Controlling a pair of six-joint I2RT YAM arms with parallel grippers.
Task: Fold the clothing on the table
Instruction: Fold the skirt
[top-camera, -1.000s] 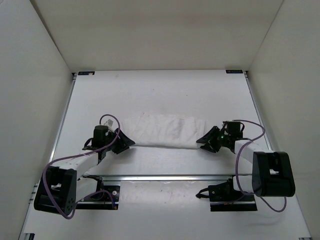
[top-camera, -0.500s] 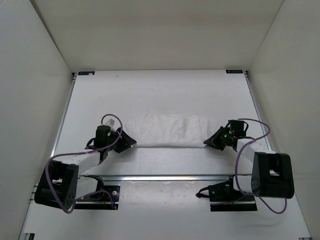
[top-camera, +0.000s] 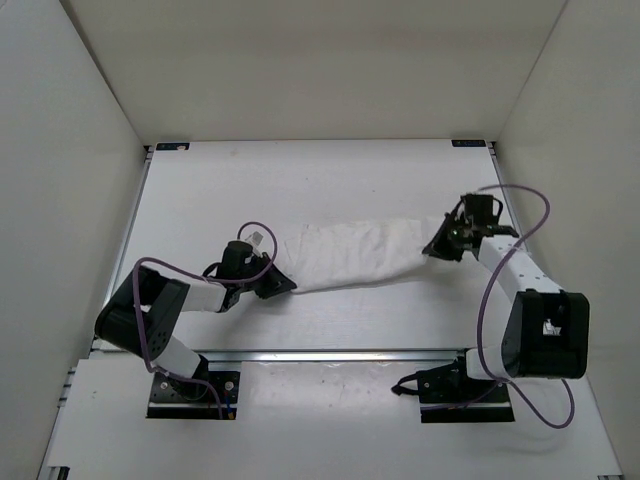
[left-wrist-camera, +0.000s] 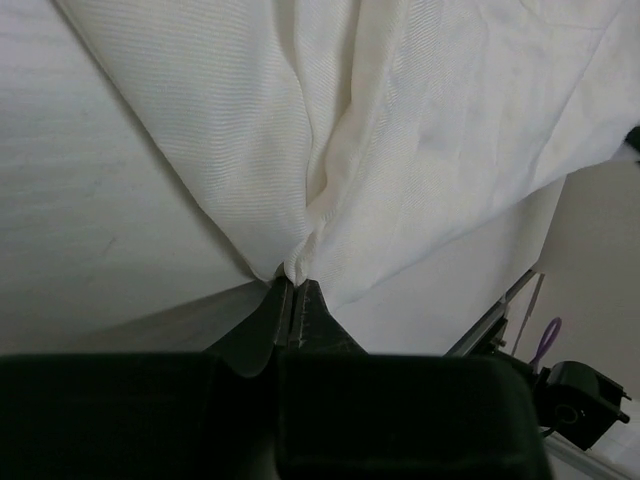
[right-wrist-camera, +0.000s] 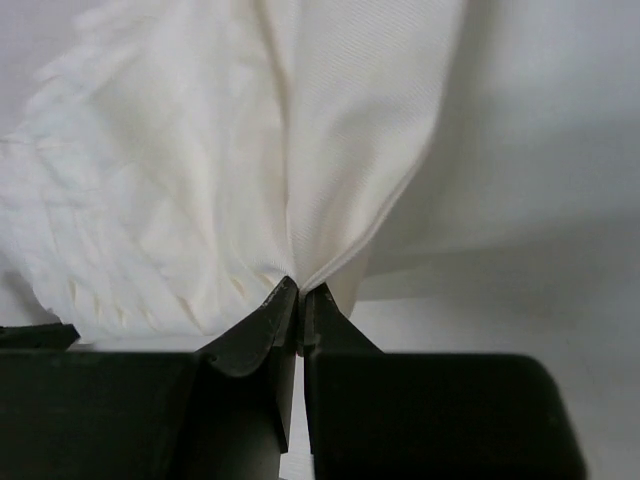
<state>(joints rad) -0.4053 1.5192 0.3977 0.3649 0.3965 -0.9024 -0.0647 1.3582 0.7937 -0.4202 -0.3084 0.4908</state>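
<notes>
The table (top-camera: 300, 180) is wide and white, and the clothing (top-camera: 355, 260) lies across its middle as 1 long, narrow band, pulled out between the 2 grippers. The band is not level: its right end is farther from the robot's bases than its left end, and the right end seems a little raised, though I cannot tell this for sure.

The left gripper (top-camera: 280, 284) is closed tight on the left end of the clothing. In the left wrist view the fabric gathers into a bunch exactly where the 2 jaws meet. The right gripper (top-camera: 436, 246) is closed in the same way on the right end, with the cloth fanning out from the jaws in the right wrist view.

I judge that the step in hand is to stretch the piece flat before the fold. To do it well:

1. Move both ends together, so that the band does not twist.
2. Pull only until the creases go; the thin fabric can slip out of such a small pinch.
3. Bring the 2 ends to the same line before folding.
4. Open the jaws only when the cloth rests on the table.
</notes>
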